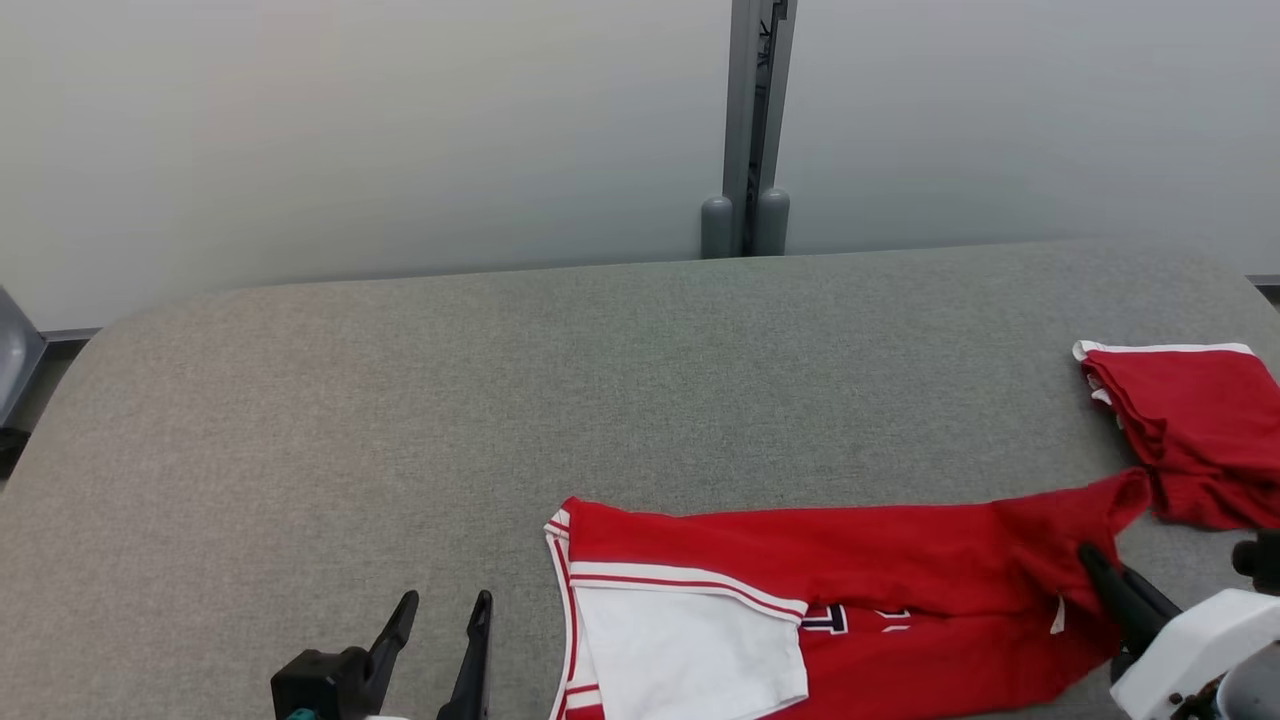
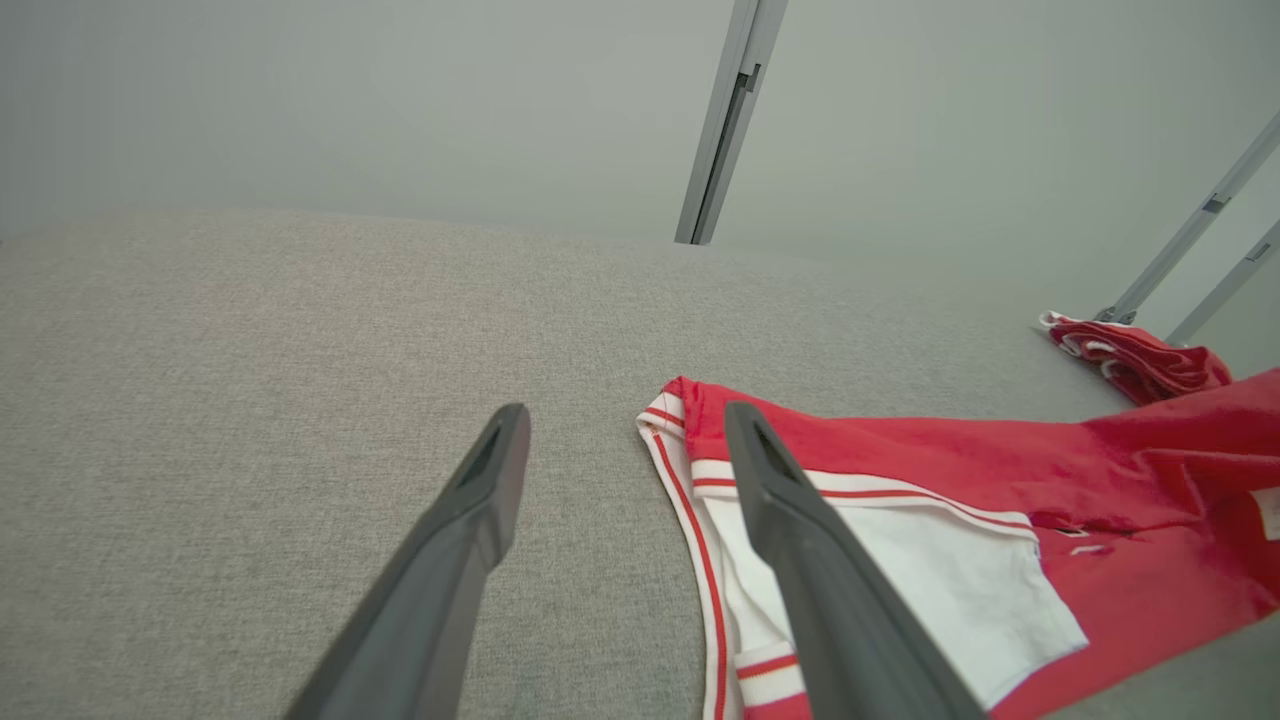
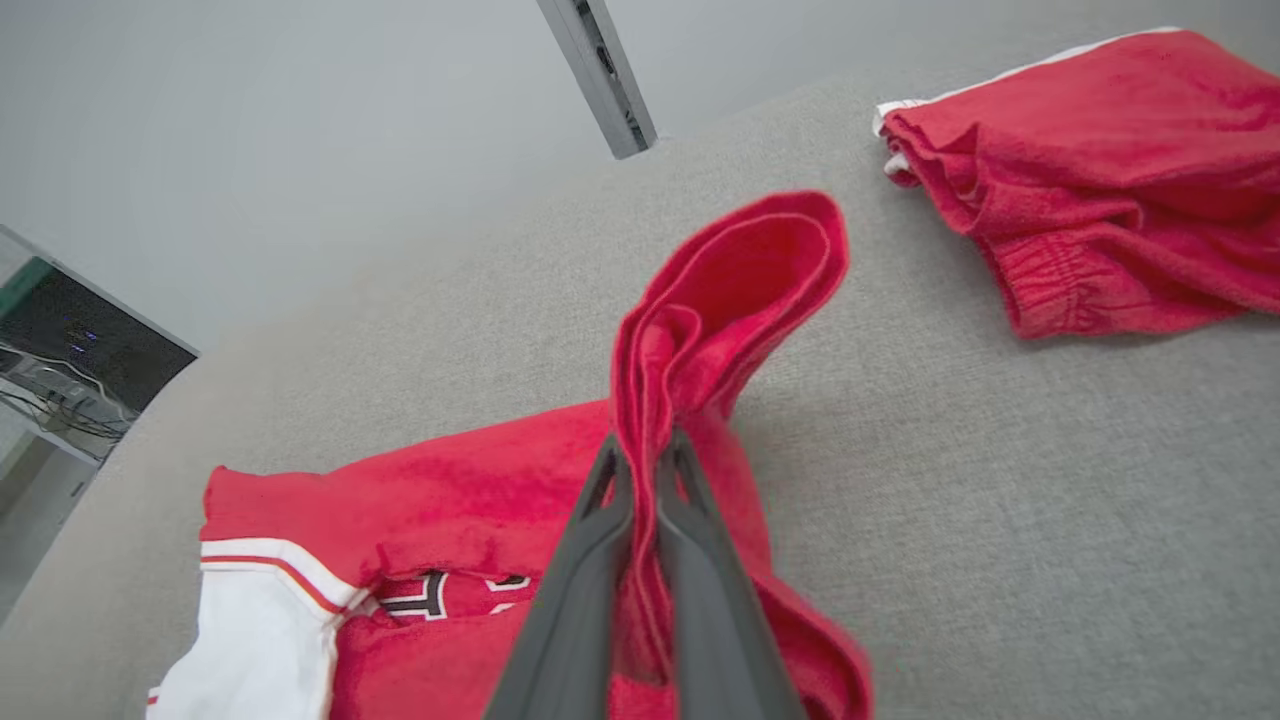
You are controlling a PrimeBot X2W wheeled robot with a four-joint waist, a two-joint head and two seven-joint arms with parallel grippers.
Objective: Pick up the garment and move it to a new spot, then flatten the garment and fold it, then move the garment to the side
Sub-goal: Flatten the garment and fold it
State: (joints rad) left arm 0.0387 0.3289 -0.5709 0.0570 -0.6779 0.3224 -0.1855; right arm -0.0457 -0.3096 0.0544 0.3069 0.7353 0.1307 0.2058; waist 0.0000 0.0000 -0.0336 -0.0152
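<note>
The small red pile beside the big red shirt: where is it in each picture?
Head view: the small red pile lies at the right edge, halfway down, on the grey table.
Left wrist view: the pile looks small, upper right, beyond the red shirt.
Right wrist view: the pile looks large, in the top right corner.
Shared landmark: the grey post behind the table, near the top middle in each.

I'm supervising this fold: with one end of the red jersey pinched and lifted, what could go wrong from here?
The right fingers pinch only a narrow bunched fold of the jersey; it may slip out when pulled.
The left fingers stand open beside the striped end, so a one-sided pull could wrinkle it.
The folded red garment lies close and could get dragged.
</note>
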